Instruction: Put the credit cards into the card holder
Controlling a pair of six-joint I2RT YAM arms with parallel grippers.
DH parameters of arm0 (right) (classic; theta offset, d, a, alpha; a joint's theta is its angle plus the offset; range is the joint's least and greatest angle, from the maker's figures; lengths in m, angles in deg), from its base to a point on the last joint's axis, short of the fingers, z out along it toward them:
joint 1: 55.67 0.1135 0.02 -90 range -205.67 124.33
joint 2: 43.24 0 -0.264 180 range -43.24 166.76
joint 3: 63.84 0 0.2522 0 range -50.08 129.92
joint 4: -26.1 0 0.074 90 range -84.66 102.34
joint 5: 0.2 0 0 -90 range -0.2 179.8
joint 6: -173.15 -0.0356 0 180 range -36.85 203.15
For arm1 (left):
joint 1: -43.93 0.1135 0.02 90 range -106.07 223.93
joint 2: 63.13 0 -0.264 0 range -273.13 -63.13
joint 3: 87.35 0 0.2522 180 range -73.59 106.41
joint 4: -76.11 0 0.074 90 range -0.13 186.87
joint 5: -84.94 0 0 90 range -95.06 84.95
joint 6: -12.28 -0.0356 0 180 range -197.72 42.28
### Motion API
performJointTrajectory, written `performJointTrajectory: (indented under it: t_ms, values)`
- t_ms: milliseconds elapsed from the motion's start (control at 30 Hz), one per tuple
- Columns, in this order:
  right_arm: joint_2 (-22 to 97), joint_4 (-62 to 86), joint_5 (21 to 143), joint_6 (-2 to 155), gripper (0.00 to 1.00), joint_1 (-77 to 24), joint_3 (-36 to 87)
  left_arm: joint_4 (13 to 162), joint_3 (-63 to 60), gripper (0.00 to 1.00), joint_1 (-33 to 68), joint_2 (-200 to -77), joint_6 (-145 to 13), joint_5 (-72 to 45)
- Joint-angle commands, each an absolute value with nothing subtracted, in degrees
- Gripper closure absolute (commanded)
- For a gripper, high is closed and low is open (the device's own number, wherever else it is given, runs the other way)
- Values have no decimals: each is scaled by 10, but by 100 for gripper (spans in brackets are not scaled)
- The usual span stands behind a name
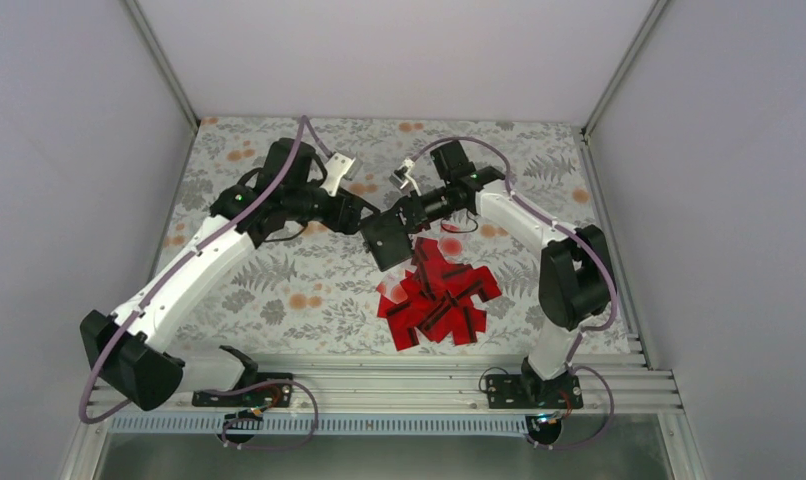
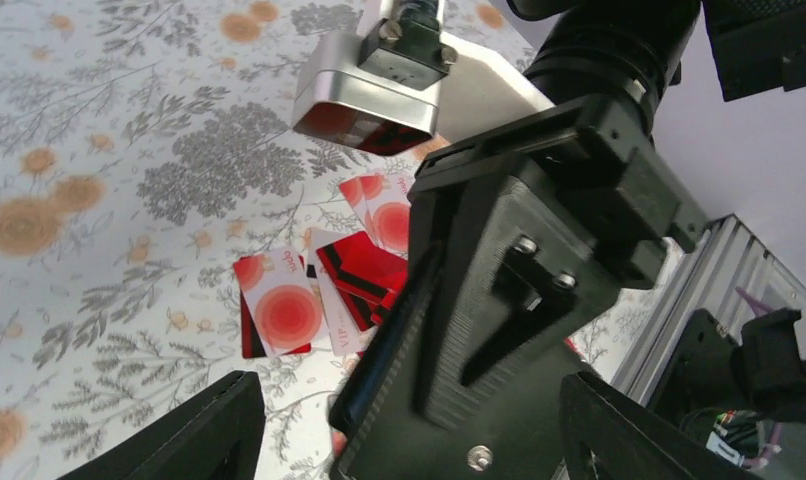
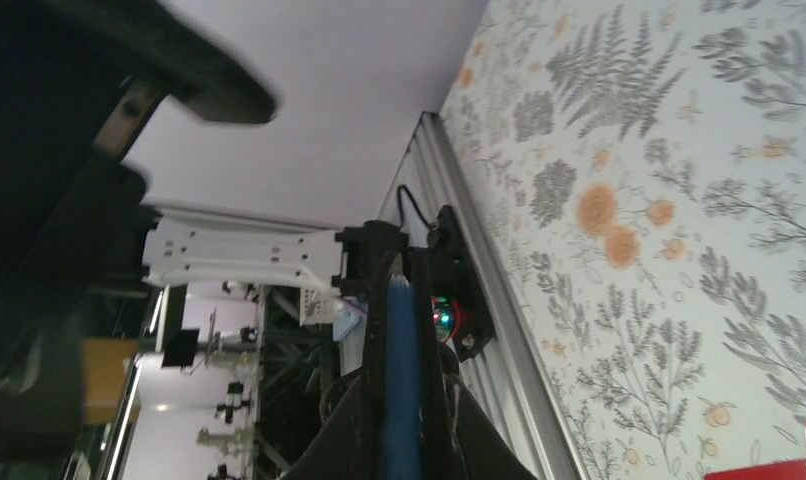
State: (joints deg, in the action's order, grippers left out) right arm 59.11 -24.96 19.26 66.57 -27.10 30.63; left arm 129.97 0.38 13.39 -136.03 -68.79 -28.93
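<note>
The credit cards (image 1: 439, 295) lie in a loose red heap on the floral cloth, right of centre; in the left wrist view several of the cards (image 2: 279, 300) lie face up or stripe up. The card holder (image 1: 386, 243) is black and hangs above the heap's far edge. My right gripper (image 1: 404, 213) is shut on the card holder (image 3: 401, 400), whose blue inner panel shows edge-on between the fingers. My left gripper (image 1: 364, 213) is wide open, its two fingers either side of the right gripper and card holder (image 2: 379, 365), with nothing in its grasp.
The floral cloth (image 1: 279, 270) covers the table. An aluminium rail (image 1: 399, 375) runs along the near edge. Grey enclosure walls stand left, right and behind. The right wrist's silver camera housing (image 2: 369, 100) hangs high over the cloth, behind the cards.
</note>
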Motion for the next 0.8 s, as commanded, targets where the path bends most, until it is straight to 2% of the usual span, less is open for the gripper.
performJointTrajectory:
  t_ms: [0, 167, 333, 667, 767]
  values:
    - [574, -250, 106, 750, 96, -271, 295, 1283, 3, 30, 153, -1377, -717, -360]
    - [571, -251, 95, 759, 96, -272, 290, 1287, -17, 39, 171, -1381, -728, -382]
    - [573, -249, 90, 753, 96, -272, 301, 1295, -27, 54, 181, -1391, -737, -413]
    - [578, -247, 85, 740, 96, -271, 327, 1296, -33, 70, 182, -1406, -761, -482]
    - [579, -246, 84, 737, 96, -271, 331, 1299, -33, 80, 181, -1410, -763, -479]
